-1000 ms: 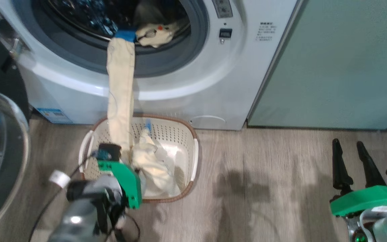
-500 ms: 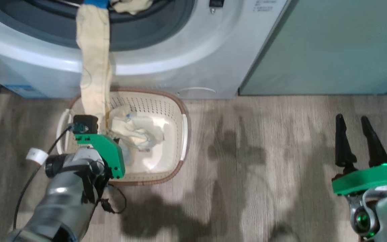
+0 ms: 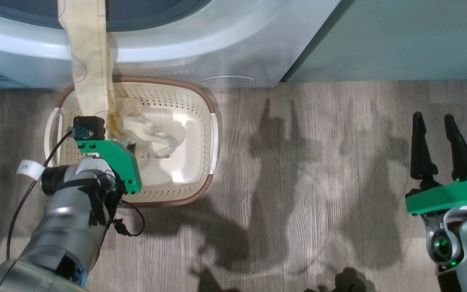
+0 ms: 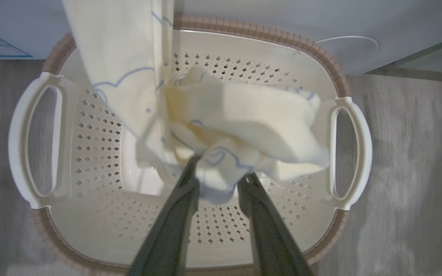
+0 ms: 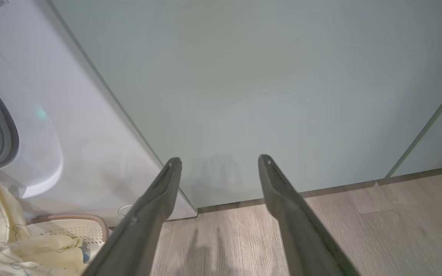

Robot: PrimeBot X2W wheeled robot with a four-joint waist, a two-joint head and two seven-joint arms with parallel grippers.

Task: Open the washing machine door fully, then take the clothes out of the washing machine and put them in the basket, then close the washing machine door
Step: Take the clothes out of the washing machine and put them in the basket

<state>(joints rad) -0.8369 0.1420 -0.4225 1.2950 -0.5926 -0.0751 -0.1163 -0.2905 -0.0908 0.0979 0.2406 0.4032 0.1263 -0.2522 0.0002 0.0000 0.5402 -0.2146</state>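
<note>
I am holding the left claw (image 4: 219,172) over the basket (image 4: 259,32). Its fingers are standing partly spread with a fold of the clothes (image 4: 244,115) bunched between them, and I cannot tell whether it is gripping. One long strip is hanging from the washing machine (image 3: 176,44) into the basket. The fabric is looking light, limp and likely to snag, so I am judging the hanging strip the best place to pinch. The right claw (image 3: 433,117) is hanging released and empty.

Pale green cabinet panels (image 3: 399,36) stand on grey wood-grain floor (image 3: 298,162), which carries dark shadows (image 3: 225,239).
</note>
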